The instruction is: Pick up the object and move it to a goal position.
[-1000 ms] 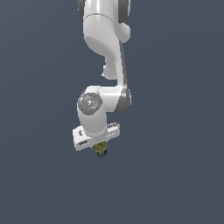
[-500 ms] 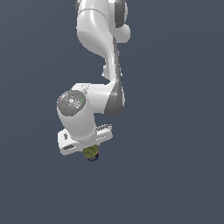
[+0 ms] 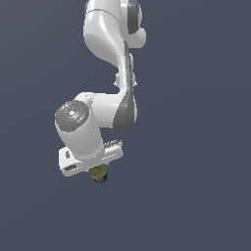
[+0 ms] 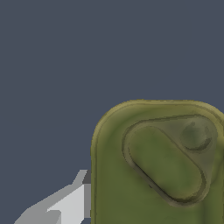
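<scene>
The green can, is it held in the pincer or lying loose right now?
Held. The green can pokes out beneath the white pincer in the exterior view, and its olive top fills the wrist view beside one finger.

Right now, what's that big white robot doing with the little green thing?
The white robot arm is carrying a small olive-green can with a dark blue end. The can sticks out below the white gripper, which is shut on it. Up close, the wrist view shows the can's green end. Only plain dark background surrounds it.

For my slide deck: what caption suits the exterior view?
White robot arm carrying a small olive-green can in its end effector against plain grey.
</scene>
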Robot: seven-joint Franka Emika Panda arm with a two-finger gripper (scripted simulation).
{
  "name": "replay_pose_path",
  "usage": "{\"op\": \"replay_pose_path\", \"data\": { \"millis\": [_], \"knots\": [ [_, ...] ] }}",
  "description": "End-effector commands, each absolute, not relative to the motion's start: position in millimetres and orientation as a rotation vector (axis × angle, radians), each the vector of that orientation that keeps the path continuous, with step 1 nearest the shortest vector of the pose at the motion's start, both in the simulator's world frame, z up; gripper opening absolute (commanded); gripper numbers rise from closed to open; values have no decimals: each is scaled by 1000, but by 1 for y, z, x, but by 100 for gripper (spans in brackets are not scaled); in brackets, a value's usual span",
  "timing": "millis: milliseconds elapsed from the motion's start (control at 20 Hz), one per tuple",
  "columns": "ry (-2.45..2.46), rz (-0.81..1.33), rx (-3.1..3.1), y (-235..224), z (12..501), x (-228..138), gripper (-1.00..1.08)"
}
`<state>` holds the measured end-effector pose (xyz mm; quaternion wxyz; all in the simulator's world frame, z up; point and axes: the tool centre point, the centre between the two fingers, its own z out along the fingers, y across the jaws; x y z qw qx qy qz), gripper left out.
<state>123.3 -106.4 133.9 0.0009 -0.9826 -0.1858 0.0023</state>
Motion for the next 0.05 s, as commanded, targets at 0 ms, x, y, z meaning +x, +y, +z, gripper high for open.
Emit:
{"op": "replay_pose_path", "data": {
  "millis": [0],
  "knots": [
    [-584,0,-3086,-106,137,125,-100]
  ]
}}
